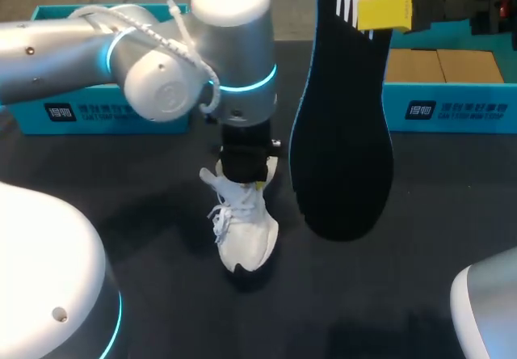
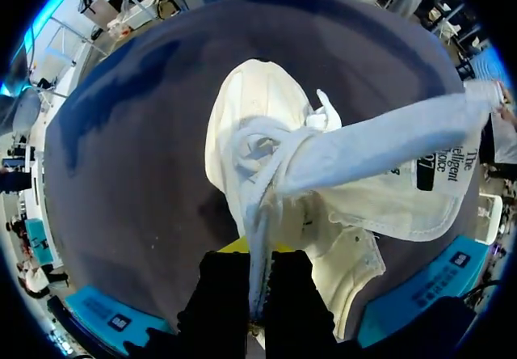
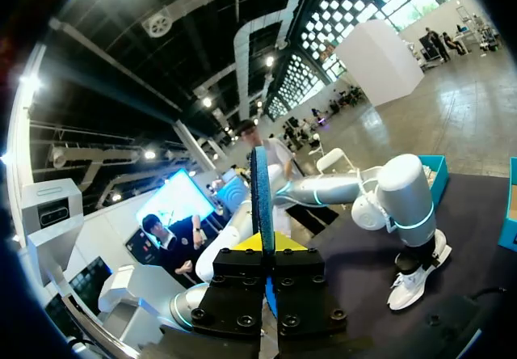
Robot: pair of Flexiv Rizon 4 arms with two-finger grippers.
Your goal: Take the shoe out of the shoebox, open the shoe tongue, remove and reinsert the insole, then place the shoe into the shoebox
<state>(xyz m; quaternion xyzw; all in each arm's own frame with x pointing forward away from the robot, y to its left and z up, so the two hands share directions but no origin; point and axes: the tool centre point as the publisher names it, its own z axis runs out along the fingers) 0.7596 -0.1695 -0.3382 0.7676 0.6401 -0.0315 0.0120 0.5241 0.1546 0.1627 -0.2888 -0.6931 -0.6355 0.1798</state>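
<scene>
Shoe [image 1: 246, 234], white, stands about mid-counter with its toe toward the near edge and its heel toward the far edge. The laces [image 1: 220, 213] hang loose on its left side. The left arm [image 1: 161, 60] comes in from the left edge and points straight down over the heel end. In the left wrist view the left jaws' black fingers [image 2: 222, 294] are pressed together on a white strip of the shoe [image 2: 258, 116] at its opening. The tongue [image 2: 380, 145] is pulled out of the opening and stretches off to one side, its label showing.

The right arm [image 1: 477, 3] enters near the far-right corner. The right jaws pinch the insole [image 1: 343, 133] near one end, the flat yellow tips on either face. The insole is dark with a blue edge and hangs in the air above the counter [image 1: 161, 173], to the right of the shoe and apart from it. From the right wrist it shows edge-on [image 3: 260, 189], upright between the fingers [image 3: 234, 294], with the shoe [image 3: 412, 282] and the left arm [image 3: 347, 189] beyond.

Two teal boxes lie along the far edge: the left box [image 1: 97, 116] near the far-left corner and the right box [image 1: 448, 108], brown inside, near the far-right corner.
</scene>
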